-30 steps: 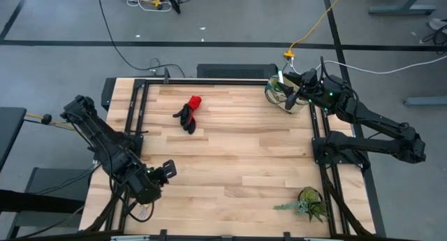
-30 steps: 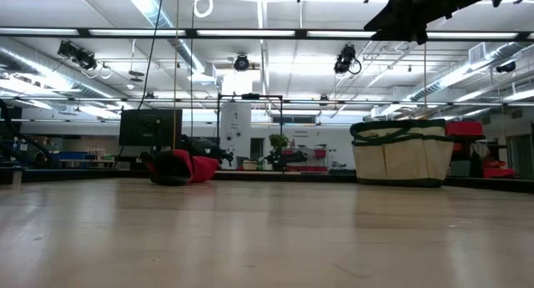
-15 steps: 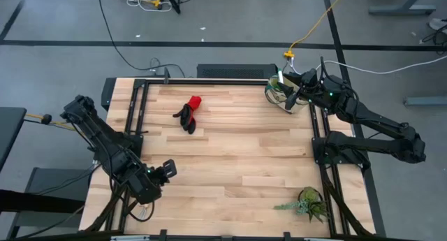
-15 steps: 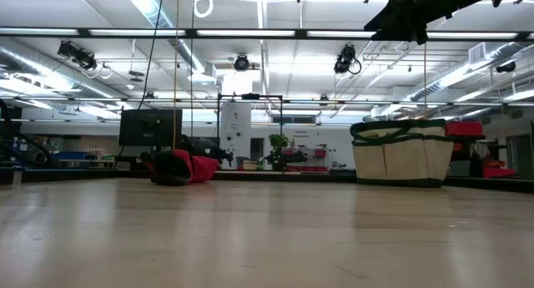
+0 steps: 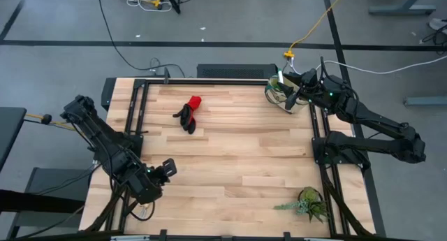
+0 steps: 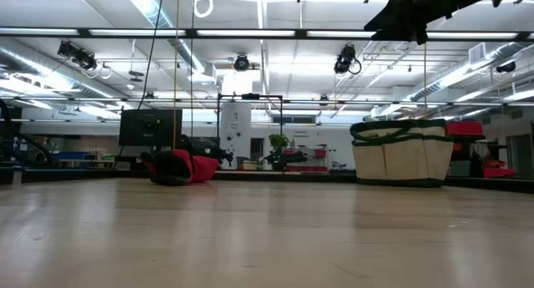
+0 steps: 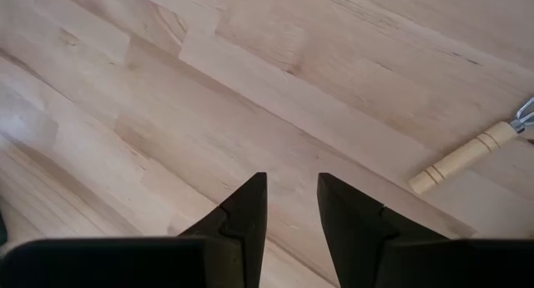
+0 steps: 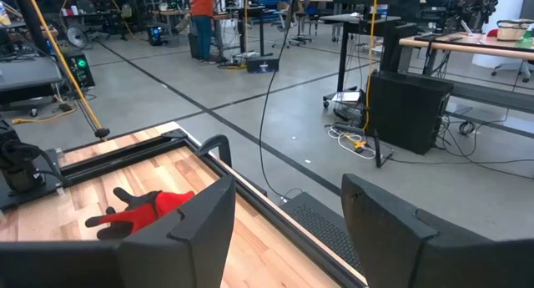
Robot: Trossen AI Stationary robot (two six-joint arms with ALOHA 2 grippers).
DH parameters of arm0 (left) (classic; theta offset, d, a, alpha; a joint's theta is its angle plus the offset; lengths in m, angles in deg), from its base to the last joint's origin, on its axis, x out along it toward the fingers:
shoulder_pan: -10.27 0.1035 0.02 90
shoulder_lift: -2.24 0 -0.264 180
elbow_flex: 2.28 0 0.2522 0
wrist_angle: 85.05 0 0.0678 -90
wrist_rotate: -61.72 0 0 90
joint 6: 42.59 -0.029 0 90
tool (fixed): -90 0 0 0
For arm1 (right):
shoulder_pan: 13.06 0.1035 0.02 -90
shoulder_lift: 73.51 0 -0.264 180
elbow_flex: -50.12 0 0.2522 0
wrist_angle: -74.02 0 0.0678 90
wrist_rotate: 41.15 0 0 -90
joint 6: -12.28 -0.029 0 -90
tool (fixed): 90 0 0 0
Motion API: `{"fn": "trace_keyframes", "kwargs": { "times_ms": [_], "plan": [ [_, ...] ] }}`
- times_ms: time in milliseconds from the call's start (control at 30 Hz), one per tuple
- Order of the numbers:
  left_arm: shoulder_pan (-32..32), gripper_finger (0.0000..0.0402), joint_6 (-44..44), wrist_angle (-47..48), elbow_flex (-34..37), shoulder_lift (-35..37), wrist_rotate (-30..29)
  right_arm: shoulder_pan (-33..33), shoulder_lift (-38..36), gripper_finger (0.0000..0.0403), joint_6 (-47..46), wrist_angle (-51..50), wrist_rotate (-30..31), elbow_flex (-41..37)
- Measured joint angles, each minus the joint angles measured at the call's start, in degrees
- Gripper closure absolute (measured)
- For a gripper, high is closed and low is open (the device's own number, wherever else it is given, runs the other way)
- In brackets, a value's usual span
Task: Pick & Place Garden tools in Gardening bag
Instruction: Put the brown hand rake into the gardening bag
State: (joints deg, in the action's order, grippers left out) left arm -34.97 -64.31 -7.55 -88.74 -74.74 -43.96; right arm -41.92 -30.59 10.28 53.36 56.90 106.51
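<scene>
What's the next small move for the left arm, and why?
Probably slide the left gripper toward the wooden-handled tool and centre over its handle: the gripper is open and empty, and the tool lies loose on the table off to the gripper's right. The right gripper waits open over the gardening bag.

Bright, even overhead light; soft shadows.

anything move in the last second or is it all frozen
Nothing visibly changed. The right gripper hangs open over the beige fabric bag with dark green trim, the left gripper waits open and empty at the near left, and the red-and-black gloves lie untouched.
</scene>
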Motion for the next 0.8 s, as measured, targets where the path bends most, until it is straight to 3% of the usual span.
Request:
{"fn": "trace_keyframes", "kwargs": {
  "times_ms": [467,800],
  "plan": [
    [0.0,0.0287,-0.4,-0.1,0.0,0.0,-0.2,0.0,0.0,0.0181,0.0,0.0,0.0,0.0],
    [-0.5,0.0287,-6.0,0.0,0.0,-0.8,1.6,0.0,0.0,0.0181,0.0,0.0,0.0,0.0]
  ]
}}
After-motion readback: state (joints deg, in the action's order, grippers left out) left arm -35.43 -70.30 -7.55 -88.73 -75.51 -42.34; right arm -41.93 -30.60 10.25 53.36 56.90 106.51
